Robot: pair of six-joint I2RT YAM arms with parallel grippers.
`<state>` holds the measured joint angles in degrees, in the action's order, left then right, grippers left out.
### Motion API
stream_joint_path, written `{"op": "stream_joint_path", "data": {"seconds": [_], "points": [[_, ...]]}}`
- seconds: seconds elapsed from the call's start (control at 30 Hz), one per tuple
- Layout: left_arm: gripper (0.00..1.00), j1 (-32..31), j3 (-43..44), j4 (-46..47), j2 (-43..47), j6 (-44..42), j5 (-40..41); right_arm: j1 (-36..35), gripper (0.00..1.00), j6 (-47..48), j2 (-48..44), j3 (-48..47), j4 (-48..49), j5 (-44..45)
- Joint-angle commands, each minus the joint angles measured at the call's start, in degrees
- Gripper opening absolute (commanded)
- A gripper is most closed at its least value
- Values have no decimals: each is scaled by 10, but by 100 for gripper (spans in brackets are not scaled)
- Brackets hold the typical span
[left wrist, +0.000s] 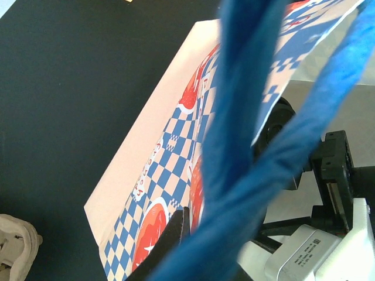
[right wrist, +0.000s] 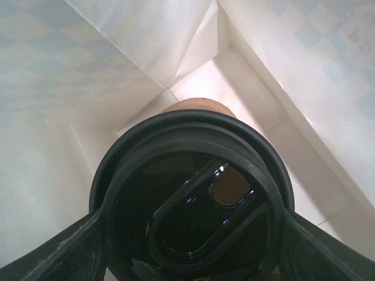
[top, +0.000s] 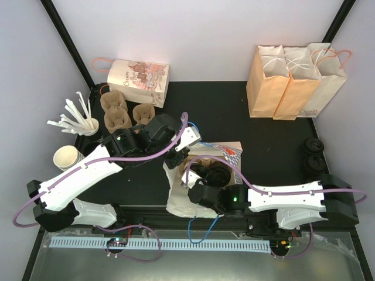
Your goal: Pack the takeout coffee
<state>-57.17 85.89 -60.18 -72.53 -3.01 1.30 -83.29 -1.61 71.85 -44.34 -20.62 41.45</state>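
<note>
Faintly, printed bag reads "Cream", rest illegible.

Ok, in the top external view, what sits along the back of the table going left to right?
White printed paper bag with brown pulp cup carriers in front → a wide bare stretch of black table → three upright paper bags.

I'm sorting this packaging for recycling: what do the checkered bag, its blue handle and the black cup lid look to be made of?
Checkered bag: paper, matte; it shows sharp folded creases and a printed blue and red pattern.
Blue handle: looks like twisted paper cord, judging by its spiral twist, though it is blurred.
Black cup lid: seemingly moulded plastic, glossy, with highlights along its ridges and a sip opening.
</note>
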Motion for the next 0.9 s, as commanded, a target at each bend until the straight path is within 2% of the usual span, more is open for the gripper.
{"op": "stream_joint_path", "data": {"seconds": [0.0,0.27,0.53,0.87], "points": [[2,-5,20,-15,-2,-4,8,-4,45,-7,18,-11,-17,27],[2,-5,21,-22,-2,0,2,-4,45,-9,55,-29,-31,76],[3,-6,21,-21,3,5,-6,-4,46,-12,72,-30,-34,87],[10,-6,40,-37,-5,13,-17,-4,46,-20,80,-11,-14,82]]}}
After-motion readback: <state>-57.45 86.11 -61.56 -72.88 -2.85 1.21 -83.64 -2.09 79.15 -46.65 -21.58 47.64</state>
